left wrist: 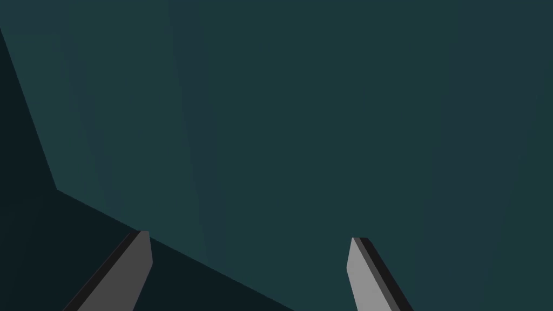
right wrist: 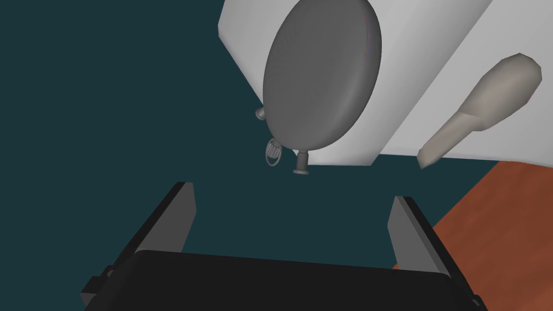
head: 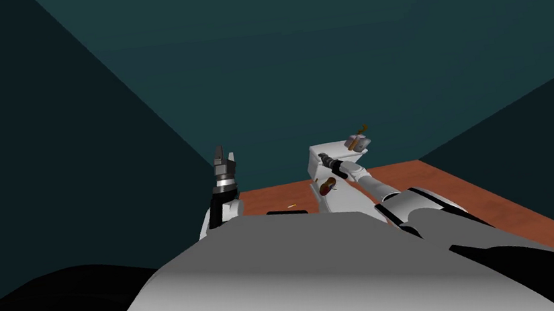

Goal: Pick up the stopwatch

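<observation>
Stopwatch [right wrist: 322, 81]: grey disc on white block [right wrist: 413, 70], dial not discernible, stem past the edge.
Right fingers [right wrist: 185, 216]: wide apart, empty.
Left fingers [left wrist: 137, 264]: apart, empty.

The stopwatch [right wrist: 322, 81] is a flat grey disc lying on a white block [right wrist: 410, 54], its stem and ring overhanging the edge.

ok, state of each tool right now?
Left tool: open, holding nothing.
Right tool: open, holding nothing; the grey stopwatch lies just ahead of it, ungrasped.
</observation>
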### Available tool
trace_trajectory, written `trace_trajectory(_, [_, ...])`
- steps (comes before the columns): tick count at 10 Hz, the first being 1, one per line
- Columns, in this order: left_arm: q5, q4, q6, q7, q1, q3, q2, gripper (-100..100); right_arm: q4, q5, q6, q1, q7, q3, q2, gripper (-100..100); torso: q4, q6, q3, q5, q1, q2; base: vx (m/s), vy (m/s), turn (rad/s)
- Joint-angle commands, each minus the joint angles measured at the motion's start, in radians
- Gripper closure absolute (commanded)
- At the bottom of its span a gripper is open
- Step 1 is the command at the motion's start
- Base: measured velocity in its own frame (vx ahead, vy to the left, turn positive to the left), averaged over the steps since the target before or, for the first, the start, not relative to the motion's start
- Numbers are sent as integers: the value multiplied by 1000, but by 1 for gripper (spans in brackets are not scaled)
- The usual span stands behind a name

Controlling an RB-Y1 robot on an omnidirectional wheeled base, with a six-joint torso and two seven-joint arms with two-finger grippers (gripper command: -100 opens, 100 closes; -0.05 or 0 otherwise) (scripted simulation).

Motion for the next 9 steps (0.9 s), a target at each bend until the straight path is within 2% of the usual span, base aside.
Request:
trace_trajectory(1, [0,0,0,0,0,0,0,0,-35,50,-3,12,-50,-4,9,-100,0,0,0,0,0,0,52,-1,-195])
trace_trajectory(2, [0,0,0,0,0,0,0,0,-35,79,-3,12,-60,-4,9,-100,0,1,0,0,0,-1,53,11,-92])
trace_trajectory(3, [0,0,0,0,0,0,0,0,-65,111,-9,22,-102,-14,21,-100,0,0,-1,0,0,-1,66,6,-153])
trace_trajectory(5, [0,0,0,0,0,0,0,0,-65,152,-9,22,-105,-14,21,-100,0,0,-1,0,0,-1,40,10,-30])
trace_trajectory(6, [0,0,0,0,0,0,0,0,-94,191,-15,32,-150,-24,34,-100,0,0,0,0,0,0,48,0,-158])
trace_trajectory(7, [0,0,0,0,0,0,0,0,-94,221,-15,32,-150,-24,34,-100,0,1,0,0,0,-1,46,6,-103])
trace_trajectory(8, [0,0,0,0,0,0,0,0,-123,257,-21,43,-195,-33,46,-100,0,0,0,0,0,-1,73,18,-178])
trace_trajectory(9, [0,0,0,0,0,0,0,0,-123,290,-21,43,-195,-33,46,-100,0,1,-1,0,0,-2,63,20,-77])
